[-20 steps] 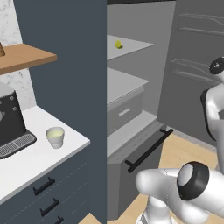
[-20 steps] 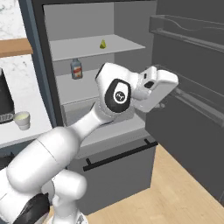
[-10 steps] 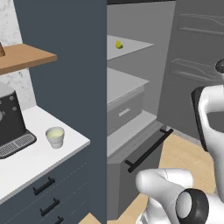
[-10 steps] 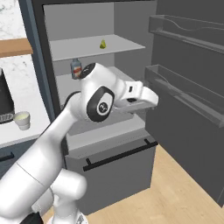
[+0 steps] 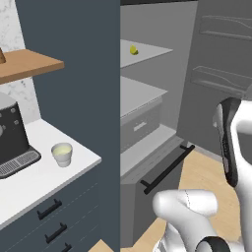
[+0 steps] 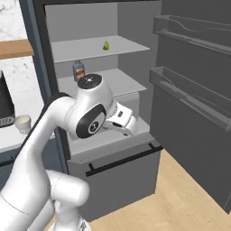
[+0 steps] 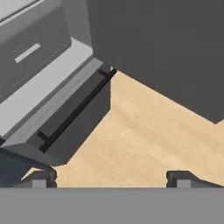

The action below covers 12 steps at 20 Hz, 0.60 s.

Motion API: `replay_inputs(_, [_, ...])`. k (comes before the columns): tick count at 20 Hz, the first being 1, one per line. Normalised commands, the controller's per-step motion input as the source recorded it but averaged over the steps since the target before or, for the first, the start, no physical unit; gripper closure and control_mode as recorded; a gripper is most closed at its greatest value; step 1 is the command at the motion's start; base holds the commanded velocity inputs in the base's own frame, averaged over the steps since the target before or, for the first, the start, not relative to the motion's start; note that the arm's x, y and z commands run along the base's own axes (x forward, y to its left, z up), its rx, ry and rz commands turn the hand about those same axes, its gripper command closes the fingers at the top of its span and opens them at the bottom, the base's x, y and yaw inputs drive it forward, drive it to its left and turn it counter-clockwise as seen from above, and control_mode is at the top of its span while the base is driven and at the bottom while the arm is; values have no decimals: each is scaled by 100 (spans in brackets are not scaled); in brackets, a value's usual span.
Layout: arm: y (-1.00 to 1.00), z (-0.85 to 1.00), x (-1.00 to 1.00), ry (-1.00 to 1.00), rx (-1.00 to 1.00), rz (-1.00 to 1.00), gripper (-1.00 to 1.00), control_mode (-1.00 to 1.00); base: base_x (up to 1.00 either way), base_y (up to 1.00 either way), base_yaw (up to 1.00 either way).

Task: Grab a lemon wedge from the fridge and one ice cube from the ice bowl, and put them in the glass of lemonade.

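- Pincer: jaws wide apart, holding nothing, tips at the bottom of the hand view over the wood floor.
- Fridge: door open.
- Lemon wedge: on the upper shelf, top centre of the right base view.
- Can: one shelf lower.
- Glass: on the tabletop, lower left of the left base view.

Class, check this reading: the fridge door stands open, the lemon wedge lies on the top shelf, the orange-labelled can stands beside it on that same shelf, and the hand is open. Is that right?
One thing is wrong. The can stands on the shelf below the lemon wedge, not beside it, as the right base view shows. The rest holds: the fridge door stands open, the wedge lies on the top shelf, and the hand is open.
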Motion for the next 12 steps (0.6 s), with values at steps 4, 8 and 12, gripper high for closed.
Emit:
replay_inputs(4, [73,15,-79,3,12,8,-100,-100,0,0,0])
replay_inputs(8, [75,44,-70,2,2,7,-100,-100,0,0,0])
replay_inputs(12, [98,54,-8,5,-1,4,-100,-100,0,0,0])
